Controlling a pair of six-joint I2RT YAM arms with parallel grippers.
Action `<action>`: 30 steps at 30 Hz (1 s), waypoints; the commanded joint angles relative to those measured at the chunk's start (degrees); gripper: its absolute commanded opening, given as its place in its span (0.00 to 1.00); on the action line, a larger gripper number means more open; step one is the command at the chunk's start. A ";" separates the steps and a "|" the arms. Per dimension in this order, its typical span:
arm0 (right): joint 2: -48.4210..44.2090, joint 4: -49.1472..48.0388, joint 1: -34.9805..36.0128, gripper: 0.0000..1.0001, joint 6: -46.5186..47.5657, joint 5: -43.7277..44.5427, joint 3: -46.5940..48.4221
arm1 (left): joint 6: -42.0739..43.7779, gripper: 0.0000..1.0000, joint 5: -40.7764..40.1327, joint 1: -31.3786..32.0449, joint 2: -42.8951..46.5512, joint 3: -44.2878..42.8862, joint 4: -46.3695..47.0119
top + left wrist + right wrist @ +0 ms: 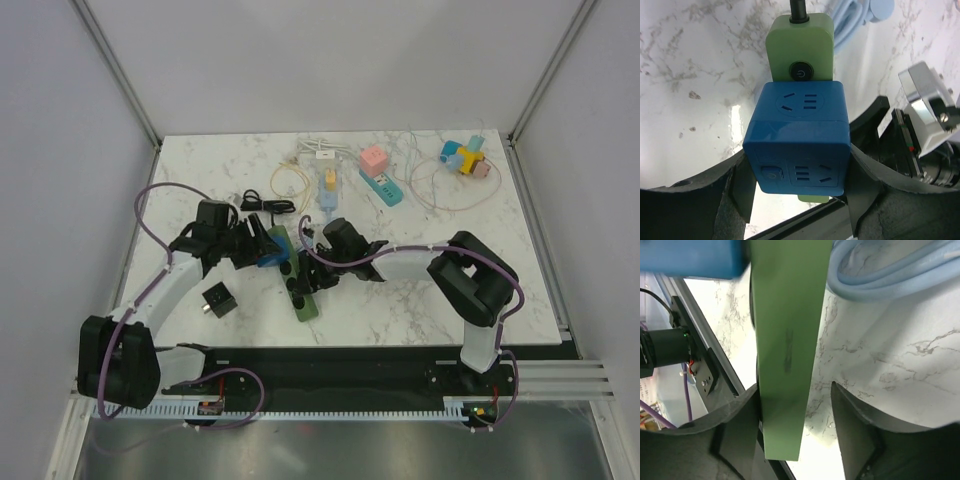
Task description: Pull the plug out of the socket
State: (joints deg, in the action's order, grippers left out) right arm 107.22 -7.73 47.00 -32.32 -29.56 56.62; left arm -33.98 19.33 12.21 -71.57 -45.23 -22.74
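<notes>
2 left fingers (pixel 867 190) gripping blue cube plug (pixel 797 132) sides, right fingers (pixel 860 425) open, loose around green socket strip (pixel 787 340)

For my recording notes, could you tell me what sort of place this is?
Probably a robot lab test cell: white panel walls, two arms bolted along a marble-pattern table, and a green power strip carrying a blue cube adapter.

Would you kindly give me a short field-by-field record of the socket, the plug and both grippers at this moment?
socket: green power strip, tilted, cord end raised off the marble table
plug: blue cube, sitting on the strip beside its power button
left gripper: fingers against both sides of the blue cube
right gripper: open, straddling the strip, gap on one side
task status: plug not yet pulled off
</notes>
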 commanded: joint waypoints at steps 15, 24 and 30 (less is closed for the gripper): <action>3.08 5.70 -0.68 0.50 3.66 5.30 12.02 | 0.31 0.02 13.62 0.45 11.01 1.02 0.33; 3.35 -1.57 -4.89 0.00 -10.55 9.61 8.26 | 0.84 0.02 12.14 0.45 14.08 2.52 -0.02; 5.36 -19.32 -8.15 0.00 -28.99 1.01 0.60 | -0.03 0.02 7.21 0.45 24.01 6.82 6.10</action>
State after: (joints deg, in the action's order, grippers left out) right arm 110.26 -17.52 46.50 -43.75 -33.71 60.36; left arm -34.39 21.12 12.21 -55.90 -39.11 -20.34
